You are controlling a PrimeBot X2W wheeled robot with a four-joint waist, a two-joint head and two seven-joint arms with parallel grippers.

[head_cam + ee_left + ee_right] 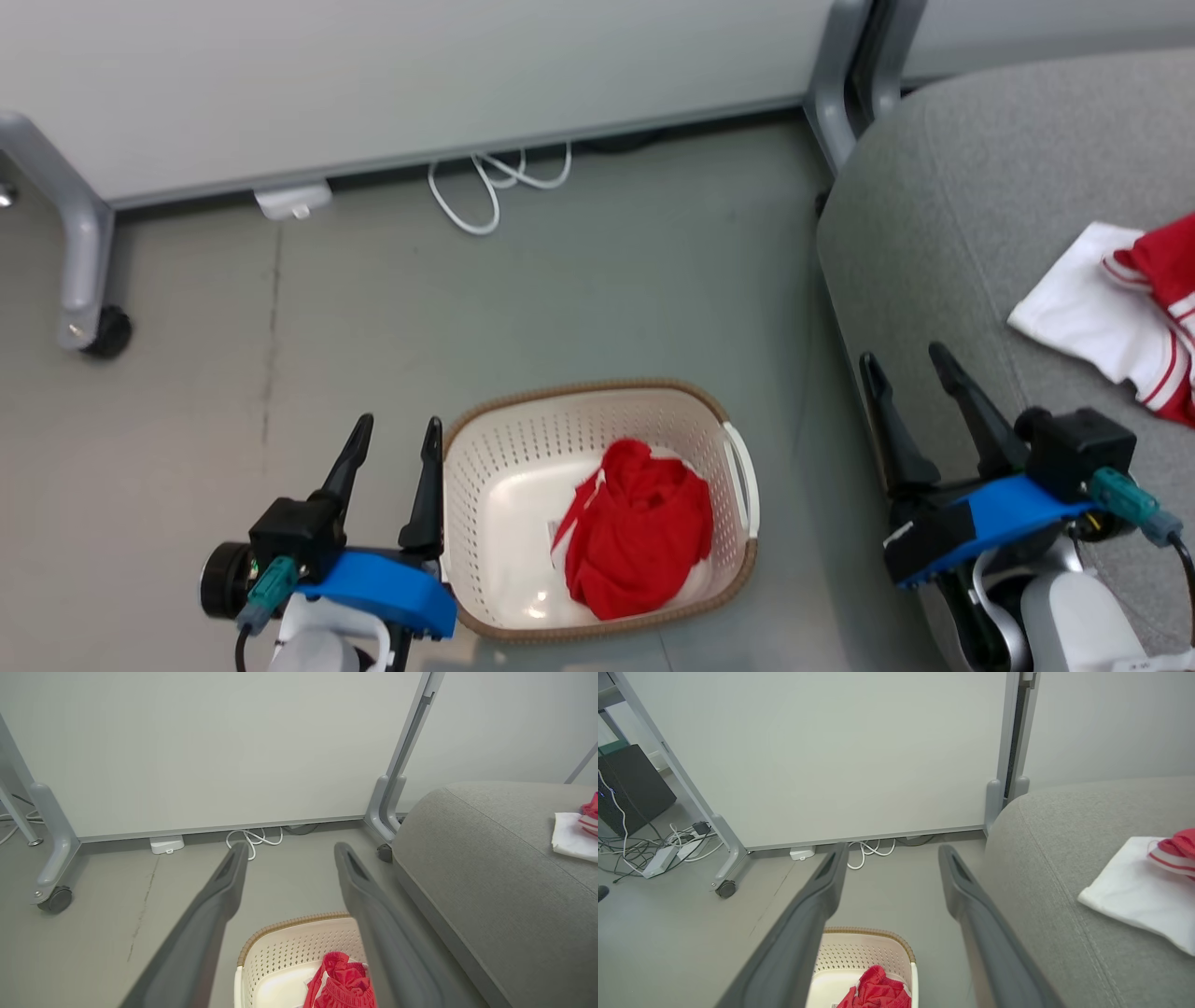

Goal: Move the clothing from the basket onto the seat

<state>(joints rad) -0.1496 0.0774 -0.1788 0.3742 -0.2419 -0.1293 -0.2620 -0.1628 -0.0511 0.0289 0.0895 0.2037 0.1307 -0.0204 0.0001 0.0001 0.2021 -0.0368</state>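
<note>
At near left, the left gripper (399,423) sat just left of the basket (597,386), fingers spread wide, holding nothing, right finger close by the rim. Basket stood on the grey floor (233,373). Mostly red garment (639,527) was bunched in the basket's right half, right of that gripper and nearer than its fingertips, not touching it. Right of the basket came a strip of floor, then the right gripper (902,356), also spread wide and empty, seen over the seat's left edge. Seat (962,215) took the right side. Red-and-white garment (1092,317) lay on it, right of the right gripper's fingertips and clear of them, partly cut off at the frame edge.
</note>
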